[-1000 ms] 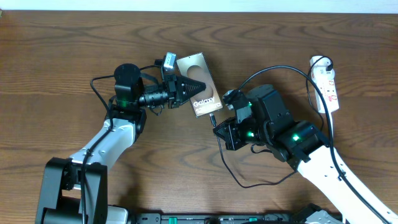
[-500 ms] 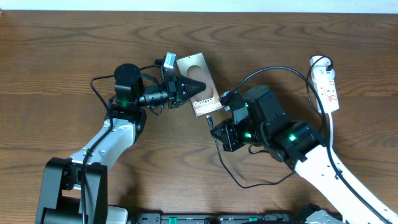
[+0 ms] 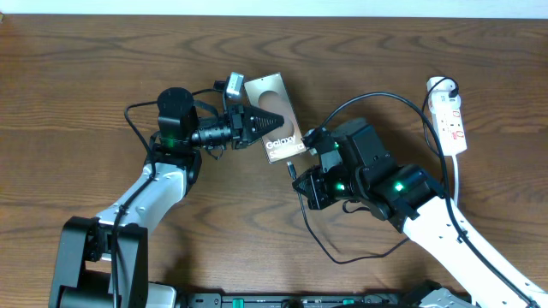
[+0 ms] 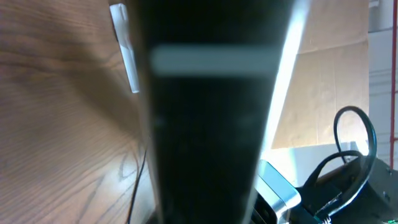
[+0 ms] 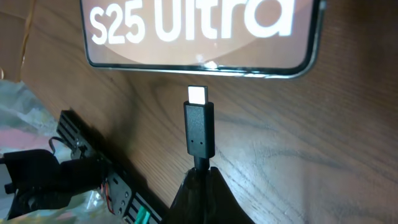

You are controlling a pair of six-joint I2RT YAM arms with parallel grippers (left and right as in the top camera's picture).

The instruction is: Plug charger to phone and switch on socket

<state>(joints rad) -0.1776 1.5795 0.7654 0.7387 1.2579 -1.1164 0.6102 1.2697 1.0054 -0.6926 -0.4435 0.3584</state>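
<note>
The bronze phone (image 3: 276, 101) with white "Galaxy" lettering is held tilted above the table's middle. My left gripper (image 3: 272, 121) reaches in from the left and is shut on its left side. Up close in the left wrist view, a dark blurred slab (image 4: 205, 124) fills the middle. My right gripper (image 5: 200, 177) is shut on the charger connector (image 5: 199, 127). Its silver tip (image 5: 198, 94) points at the phone's bottom edge (image 5: 199, 62) with a small gap between them. From above, the connector (image 3: 293, 169) sits just below the phone. The white socket (image 3: 450, 120) lies at the far right.
The charger's black cable (image 3: 342, 253) loops across the table below the right arm and arcs up towards the socket. The socket's white cord (image 3: 457, 184) runs down the right side. The table's far edge (image 3: 274, 14) lies along the top.
My right arm has come down slightly, keeping the connector just below the phone's bottom edge. The left gripper and phone have stayed put.
</note>
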